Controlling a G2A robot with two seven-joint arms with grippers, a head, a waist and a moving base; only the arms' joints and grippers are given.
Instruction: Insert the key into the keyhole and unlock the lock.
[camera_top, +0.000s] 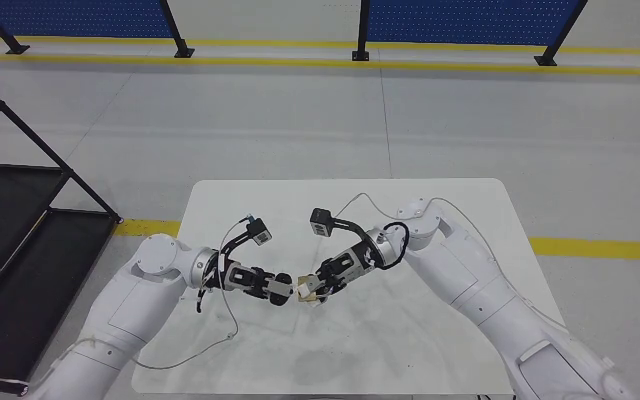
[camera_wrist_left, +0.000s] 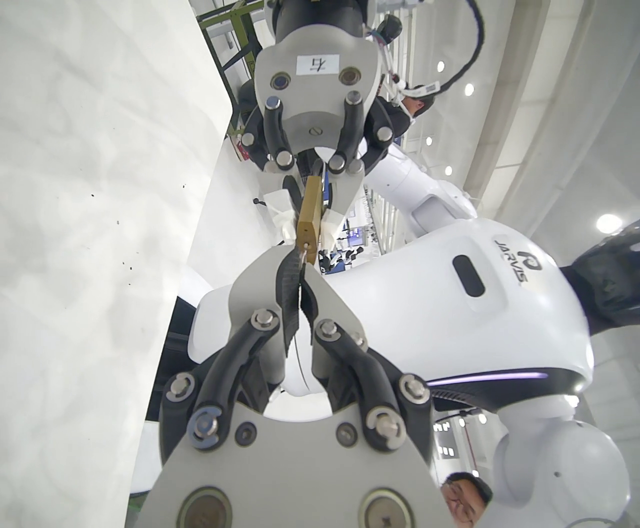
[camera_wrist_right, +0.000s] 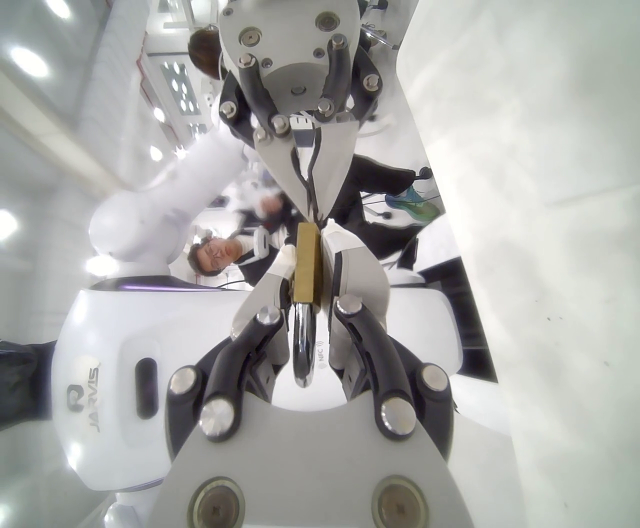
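Right gripper (camera_wrist_right: 306, 250) clamps the brass lock (camera_wrist_right: 306, 270) by its flat sides, shackle (camera_wrist_right: 302, 345) pointing back toward its wrist, held above the white table (camera_top: 450, 210) near its middle. Left gripper (camera_wrist_left: 300, 272) faces it tip to tip, fingers pinched tight on the key (camera_wrist_left: 303, 257), which meets the lock's keyhole end (how deep it sits, can't tell).
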